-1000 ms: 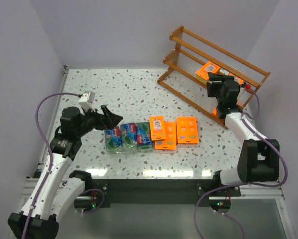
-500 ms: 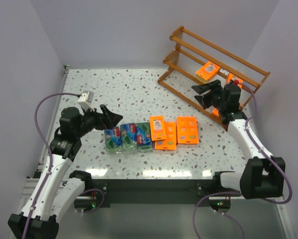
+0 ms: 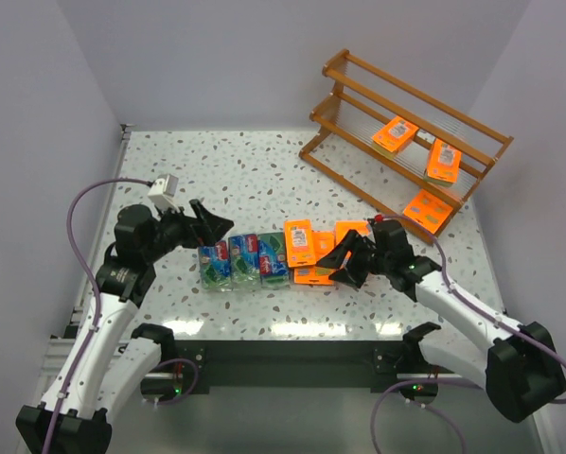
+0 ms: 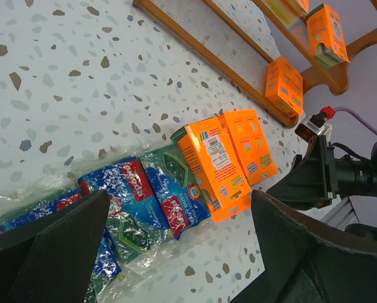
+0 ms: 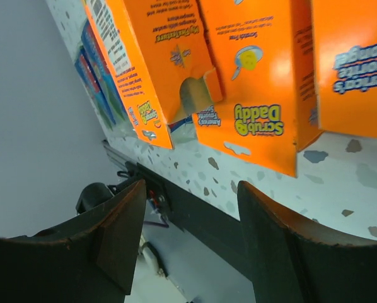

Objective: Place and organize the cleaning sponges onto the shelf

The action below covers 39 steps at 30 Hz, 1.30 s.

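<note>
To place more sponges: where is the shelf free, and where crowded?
The shelf tiers are bare left of the orange packs there; their right ends are crowded. The table beyond the green packs, up to the shelf, is also free; beside them it is tight.

Left arm (image 3: 101, 301): elbow bent at near left, wrist turned rightward. Left gripper (image 3: 213, 233): fingers parted wide. Right arm (image 3: 458, 305): extended leftward from near right, low. Right gripper (image 3: 341, 262): fingers spread apart.

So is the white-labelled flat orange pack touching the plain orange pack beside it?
Touching. The right wrist view shows the white-labelled flat orange pack lying partly on top of the neighbouring orange pack.
</note>
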{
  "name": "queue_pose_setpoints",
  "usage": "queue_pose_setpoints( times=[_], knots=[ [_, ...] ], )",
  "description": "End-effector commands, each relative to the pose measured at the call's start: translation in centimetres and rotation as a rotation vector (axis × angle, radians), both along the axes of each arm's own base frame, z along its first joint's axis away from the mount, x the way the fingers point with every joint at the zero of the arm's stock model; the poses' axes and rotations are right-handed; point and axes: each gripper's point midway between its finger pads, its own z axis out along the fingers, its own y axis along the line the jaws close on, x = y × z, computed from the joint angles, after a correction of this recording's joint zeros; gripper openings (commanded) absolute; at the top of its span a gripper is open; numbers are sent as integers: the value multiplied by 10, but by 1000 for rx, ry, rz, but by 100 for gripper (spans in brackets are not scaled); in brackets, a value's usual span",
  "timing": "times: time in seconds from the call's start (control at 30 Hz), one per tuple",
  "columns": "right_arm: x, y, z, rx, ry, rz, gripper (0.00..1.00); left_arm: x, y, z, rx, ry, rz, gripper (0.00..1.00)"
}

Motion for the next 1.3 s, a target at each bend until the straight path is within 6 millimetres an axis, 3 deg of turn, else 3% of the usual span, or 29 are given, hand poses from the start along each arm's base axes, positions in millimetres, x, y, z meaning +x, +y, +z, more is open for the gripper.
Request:
queue_pose_setpoints(
  times=[0.0,0.23,0.37,0.47,0.5,0.63,0.7,0.8,0.93,1.03,1.07,1.13,1.27],
  knots=[
    [4,26,17,77,-47,30,63,2,-2,13,-27,-52,5,100],
    [23,48,18,77,-70,2,63,-4,2,16,-27,-60,22,100],
    [40,43,-1,23,-52,-89,61,-4,3,15,-28,-56,29,100],
    [59,41,-3,36,-87,-178,57,-4,3,17,-29,-61,26,100],
    [62,40,-4,37,-86,-198,53,-4,3,17,-28,-61,25,100],
    [78,33,5,67,-134,-304,16,-3,3,20,-23,-62,22,100],
    [81,33,16,95,-160,-318,0,-2,3,19,-21,-60,22,100],
    [83,34,36,134,-190,-324,0,-3,2,20,-20,-63,17,100],
    [96,30,91,239,-295,-384,0,1,0,19,-23,-63,9,100],
    [115,23,117,285,-345,-429,0,2,-2,20,-25,-65,0,100],
    [127,16,136,309,-379,-458,0,2,-1,20,-25,-65,2,100],
    [147,12,153,330,-405,-491,0,3,-2,20,-26,-68,-1,100],
    [189,-3,174,328,-451,-598,0,3,-2,22,-24,-75,-4,100]
  ],
)
